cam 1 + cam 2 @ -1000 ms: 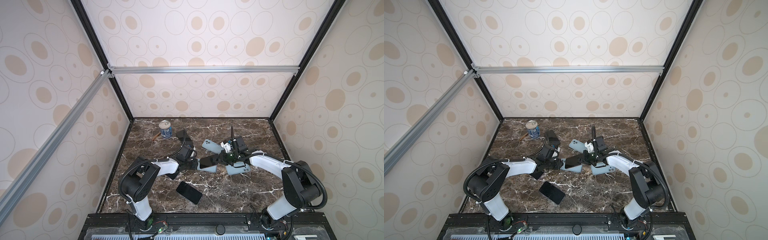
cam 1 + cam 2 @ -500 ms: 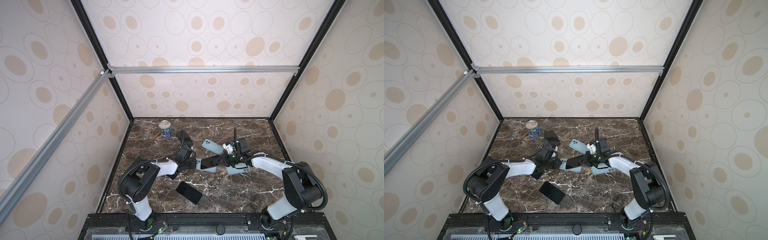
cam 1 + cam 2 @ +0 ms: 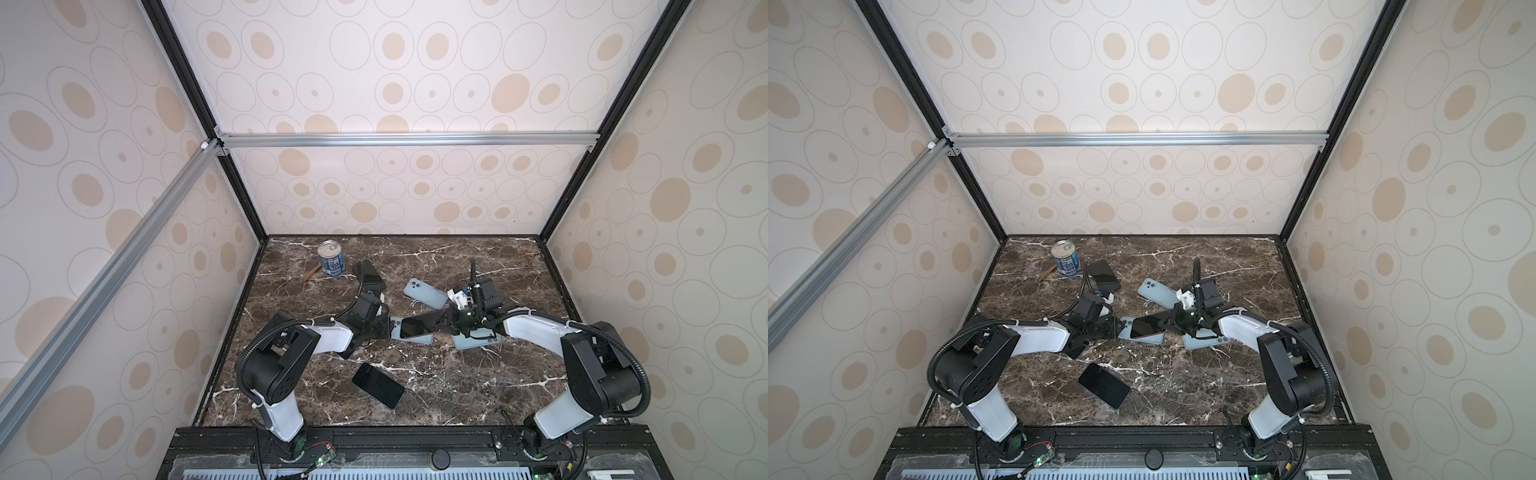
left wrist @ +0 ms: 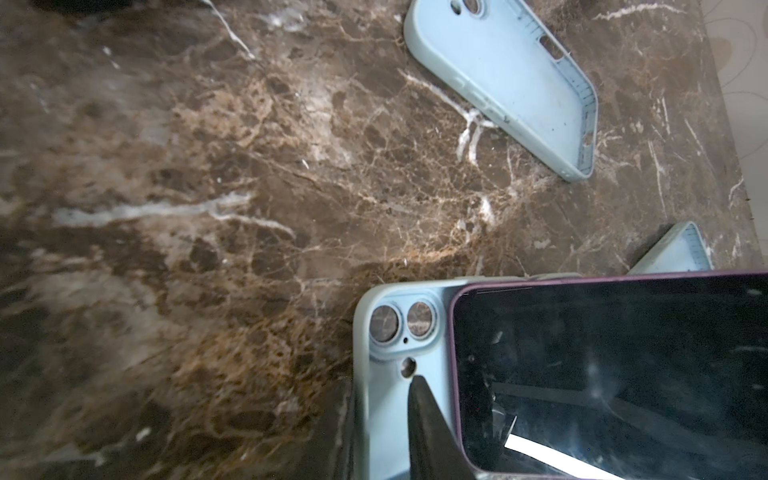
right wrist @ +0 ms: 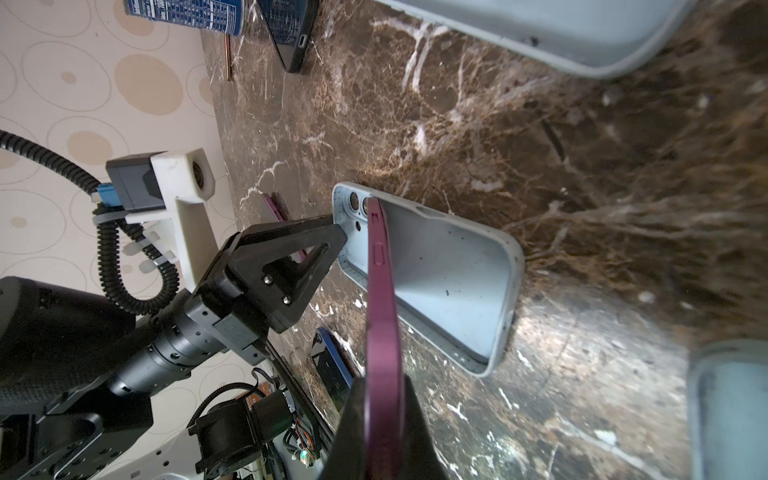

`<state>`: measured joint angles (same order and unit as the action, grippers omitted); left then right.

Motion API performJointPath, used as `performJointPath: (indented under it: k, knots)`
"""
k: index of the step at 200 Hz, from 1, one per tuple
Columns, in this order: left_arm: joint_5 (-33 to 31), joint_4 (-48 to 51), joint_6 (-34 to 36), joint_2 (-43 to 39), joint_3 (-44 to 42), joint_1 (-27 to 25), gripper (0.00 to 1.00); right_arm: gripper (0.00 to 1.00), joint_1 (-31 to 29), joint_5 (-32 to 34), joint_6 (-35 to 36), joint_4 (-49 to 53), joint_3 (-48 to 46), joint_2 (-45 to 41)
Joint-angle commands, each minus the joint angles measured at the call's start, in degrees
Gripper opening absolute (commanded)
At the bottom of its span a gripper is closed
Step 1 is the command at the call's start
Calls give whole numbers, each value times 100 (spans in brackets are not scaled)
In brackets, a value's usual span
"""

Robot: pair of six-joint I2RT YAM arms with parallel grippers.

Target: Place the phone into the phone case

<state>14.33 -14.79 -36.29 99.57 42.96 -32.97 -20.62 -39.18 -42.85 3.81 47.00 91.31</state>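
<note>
Two likely slips: may jam a corner of the purple phone (image 5: 382, 299), clamped in the right pincer (image 5: 384, 386) and tilted over the blue case (image 5: 449, 282) on the table (image 5: 582, 166), or may tug that case from the narrow pinch of the left pincer (image 3: 384, 327).

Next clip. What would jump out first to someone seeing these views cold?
The two arms meet mid-table: the right pincer clamps a purple phone, held tilted over an open light blue case whose camera end the left pincer grips. A black phone lies flat nearer the front, and a blue can stands at the back left.
</note>
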Motion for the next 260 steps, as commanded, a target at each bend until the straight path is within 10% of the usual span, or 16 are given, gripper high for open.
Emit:
performJointPath:
  k: [1, 260]
  knots:
    - [526, 49, -107, 80, -38, -94, 24, 0, -35, 339, -56, 236, -230, 273]
    - [953, -512, -571, -10, -328, -139, 25, 0, -433, 3, -307, -843, -196, 1552]
